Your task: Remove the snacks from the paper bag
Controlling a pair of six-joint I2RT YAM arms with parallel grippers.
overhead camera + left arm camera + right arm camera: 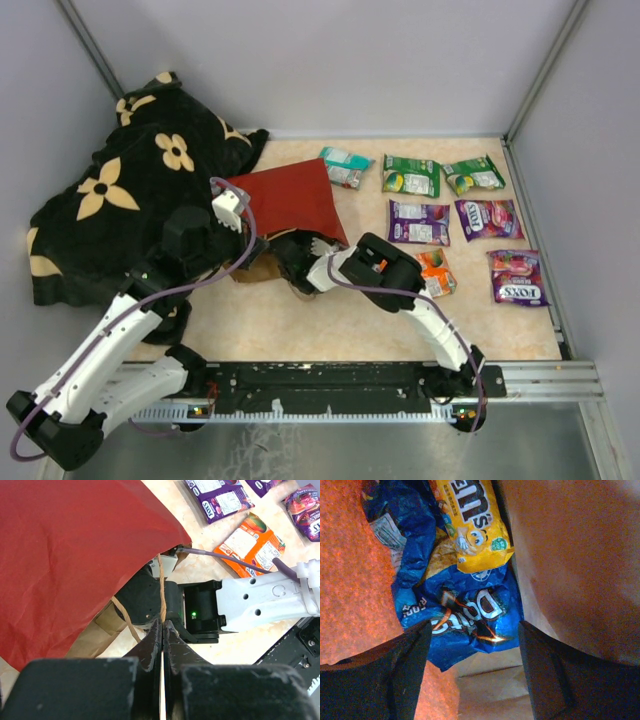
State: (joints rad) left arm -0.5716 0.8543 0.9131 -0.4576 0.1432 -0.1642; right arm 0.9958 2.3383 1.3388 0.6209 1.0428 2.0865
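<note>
Snacks lie in two lots. Inside the bag, straight ahead of the right claw, sits the blue Doritos bag. A yellow M&M's packet lies past it, deeper in, over its far edge. The right claw's fingers stand wide apart, one either side of the Doritos bag's near end, and grip nothing. Whether they touch it I cannot tell. The bag's brown inner wall rises to this claw's right.

The left claw is pinched together on a cord handle, which runs from its tips up to the bag's red edge. The bag lies on its side, with its red face beyond and left of this claw. Its mouth opens beside the claw, and the right arm reaches in there.

The other snacks are out on the table, to the right of the right claw and apart from the bag's mouth:
- An orange packet is nearest, just beside the right arm.
- Two purple packets lie farther out, with a pink-red packet at the far right.
- Two green packets lie beyond those.
- A teal packet is just beside the bag's far corner.

A black flowered blanket is heaped to the left of the left claw, against the bag.
</note>
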